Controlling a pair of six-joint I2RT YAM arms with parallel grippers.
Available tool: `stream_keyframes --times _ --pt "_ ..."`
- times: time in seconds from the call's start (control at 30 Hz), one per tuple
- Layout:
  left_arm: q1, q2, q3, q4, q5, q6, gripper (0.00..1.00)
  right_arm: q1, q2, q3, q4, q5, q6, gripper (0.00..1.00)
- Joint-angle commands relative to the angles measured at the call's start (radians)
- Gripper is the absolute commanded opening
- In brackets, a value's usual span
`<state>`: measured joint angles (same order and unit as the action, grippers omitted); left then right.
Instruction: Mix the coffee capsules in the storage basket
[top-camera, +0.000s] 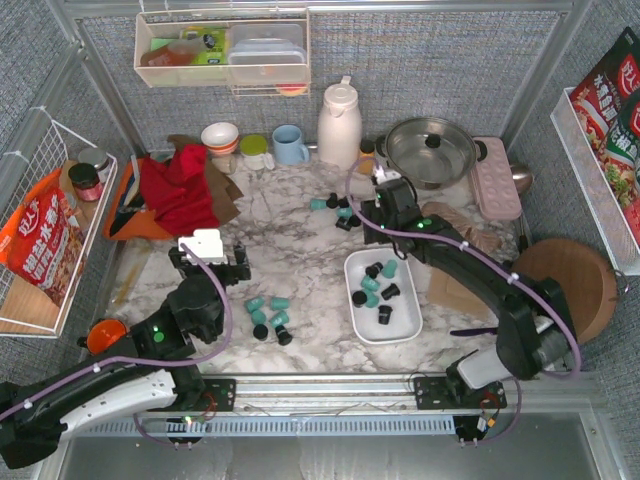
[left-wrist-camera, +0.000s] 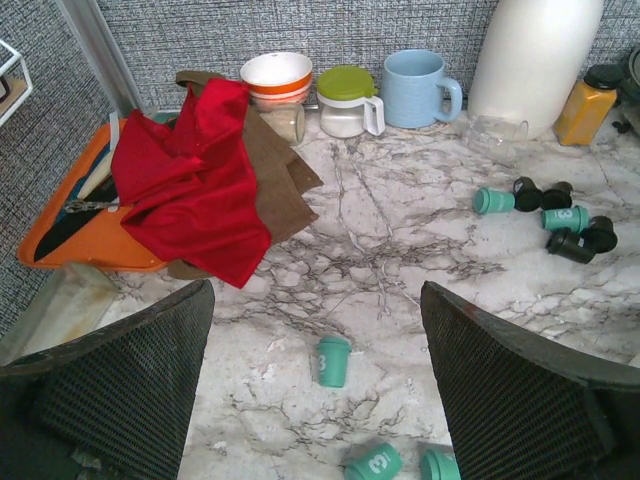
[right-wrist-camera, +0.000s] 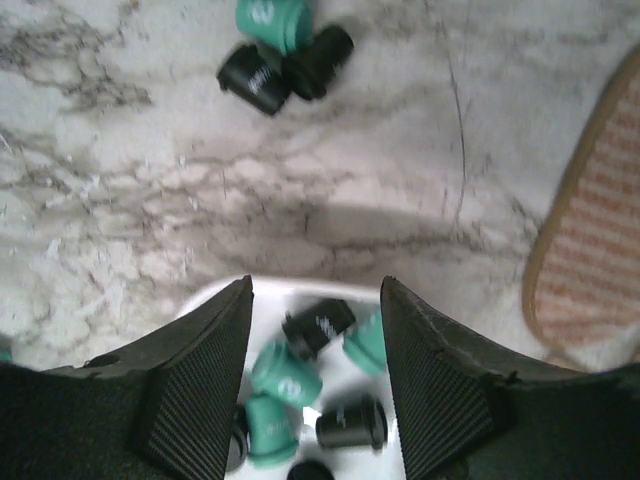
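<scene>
The white storage basket (top-camera: 352, 268) lies right of centre and holds several teal and black coffee capsules (top-camera: 381, 290). It also shows in the right wrist view (right-wrist-camera: 300, 292), with capsules (right-wrist-camera: 290, 375) in it. My right gripper (top-camera: 378, 222) is open and empty above the basket's far end (right-wrist-camera: 315, 292). A loose group of capsules (top-camera: 338, 210) lies just beyond it (right-wrist-camera: 283, 55). My left gripper (top-camera: 209, 257) is open and empty above the table (left-wrist-camera: 315, 340). A teal capsule (left-wrist-camera: 333, 360) lies between its fingers in view, and another loose group (top-camera: 270, 318) lies to its right.
A red cloth (top-camera: 180, 190) on an orange tray lies at back left. A bowl, a jar, a blue mug (top-camera: 290, 145), a white thermos (top-camera: 338, 125) and a lidded pot (top-camera: 430, 150) line the back. A round board (top-camera: 565, 285) lies at right, and a wire basket (top-camera: 50, 230) hangs at left.
</scene>
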<state>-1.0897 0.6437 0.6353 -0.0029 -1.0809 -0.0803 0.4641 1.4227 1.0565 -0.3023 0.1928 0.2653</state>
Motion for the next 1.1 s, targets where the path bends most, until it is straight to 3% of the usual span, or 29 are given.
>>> stream_keyframes --times 0.0,0.23,0.5,1.07 --pt "0.003 -0.011 0.009 -0.006 -0.016 -0.004 0.92 -0.015 0.129 0.079 0.135 -0.047 -0.124 0.59" --pt "0.004 -0.024 0.005 -0.009 -0.028 -0.003 0.92 -0.07 0.434 0.388 -0.045 -0.249 -0.475 0.68" --pt "0.006 -0.006 -0.007 0.018 -0.03 0.021 0.92 -0.142 0.697 0.701 -0.296 -0.444 -0.701 0.71" --pt "0.023 0.044 -0.012 0.037 -0.036 0.047 0.93 -0.189 0.912 0.938 -0.44 -0.531 -0.792 0.73"
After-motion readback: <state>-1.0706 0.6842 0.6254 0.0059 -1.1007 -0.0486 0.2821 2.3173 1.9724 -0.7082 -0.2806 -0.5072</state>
